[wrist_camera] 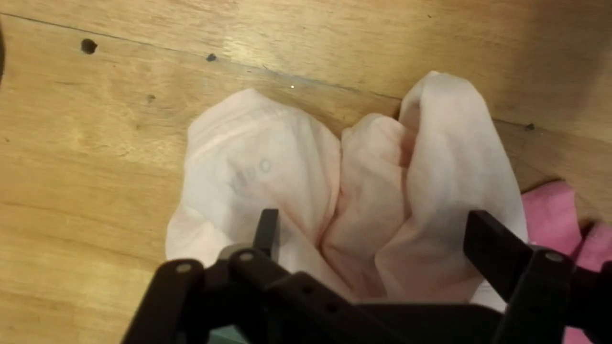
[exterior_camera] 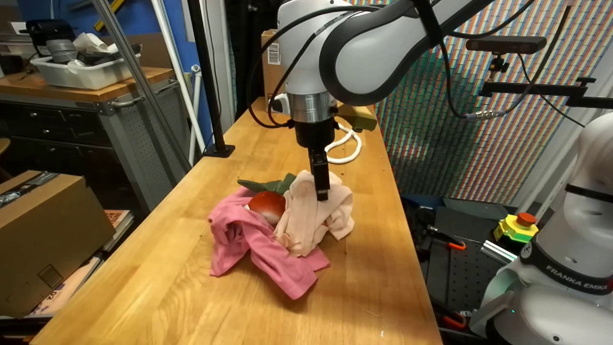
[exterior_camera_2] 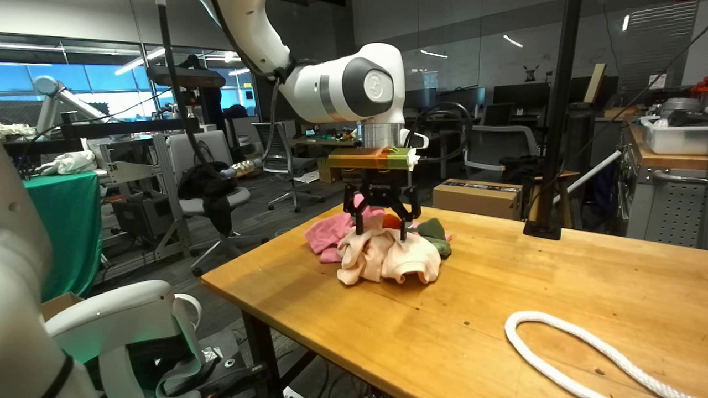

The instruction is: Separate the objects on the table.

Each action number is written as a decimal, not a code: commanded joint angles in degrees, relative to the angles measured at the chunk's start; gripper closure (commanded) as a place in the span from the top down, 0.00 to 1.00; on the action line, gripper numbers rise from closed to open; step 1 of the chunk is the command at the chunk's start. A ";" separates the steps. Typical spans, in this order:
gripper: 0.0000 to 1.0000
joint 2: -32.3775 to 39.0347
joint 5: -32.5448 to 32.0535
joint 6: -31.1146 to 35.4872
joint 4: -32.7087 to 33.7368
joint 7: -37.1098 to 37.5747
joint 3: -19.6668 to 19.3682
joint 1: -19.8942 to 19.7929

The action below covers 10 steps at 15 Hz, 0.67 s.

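Note:
A crumpled heap of soft things lies on the wood-grain table. Nearest my gripper is a pale peach cloth, with faint lettering on it in the wrist view. Beside and partly under it spreads a pink cloth. A round red-orange item rests between the two, and a dark green piece touches the heap's edge. Both fingers point down at the peach cloth, spread wide with its folds between them. Whether the tips touch the cloth, I cannot tell.
A thick white rope curves over another part of the table. Clamped near an edge stands a black post. Off one long side is a second Franka arm; a cardboard box sits low off the opposite side.

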 commanded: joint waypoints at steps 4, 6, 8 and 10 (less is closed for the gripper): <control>1.00 -0.05 9.45 0.23 -1.42 -5.42 0.19 -0.31; 1.00 0.22 9.09 0.06 -1.94 -5.37 0.19 -0.28; 1.00 0.24 8.41 -0.11 -2.29 -5.20 0.10 -0.36; 0.75 0.32 8.59 -0.70 -2.32 -5.77 0.00 -0.53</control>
